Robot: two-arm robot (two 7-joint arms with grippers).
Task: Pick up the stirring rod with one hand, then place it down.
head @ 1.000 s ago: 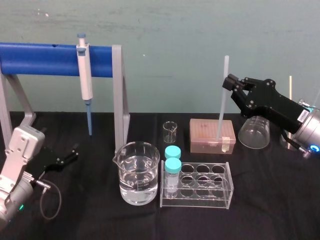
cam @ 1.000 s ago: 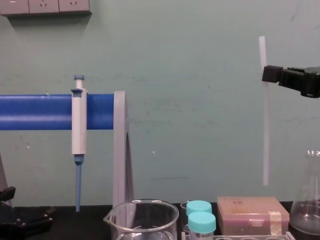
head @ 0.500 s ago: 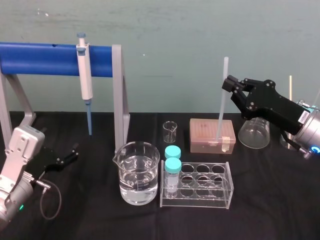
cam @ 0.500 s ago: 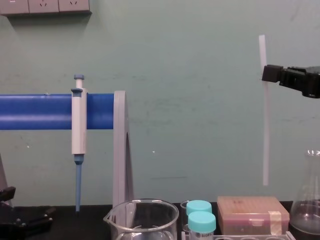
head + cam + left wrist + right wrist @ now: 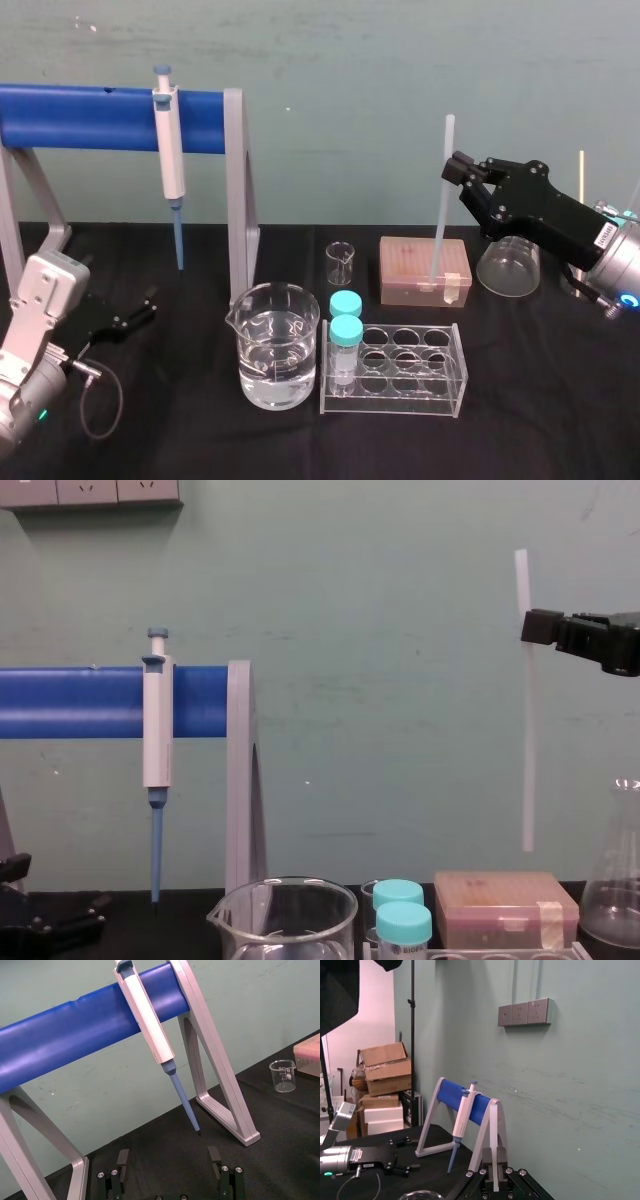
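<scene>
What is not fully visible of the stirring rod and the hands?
Chest view: right hand, gripping the stirring rod, cut by the right edge.
Right wrist view: most of the rod, hidden by the hand itself.
Left wrist view: open left hand, cut by the bottom edge.

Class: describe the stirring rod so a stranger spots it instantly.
Find the tan rectangular box right of centre. Above it, the black right hand grips a thin translucent white rod, nearly upright. Unlike the blue-tipped white pipette, it is plain and pencil-thin.
</scene>
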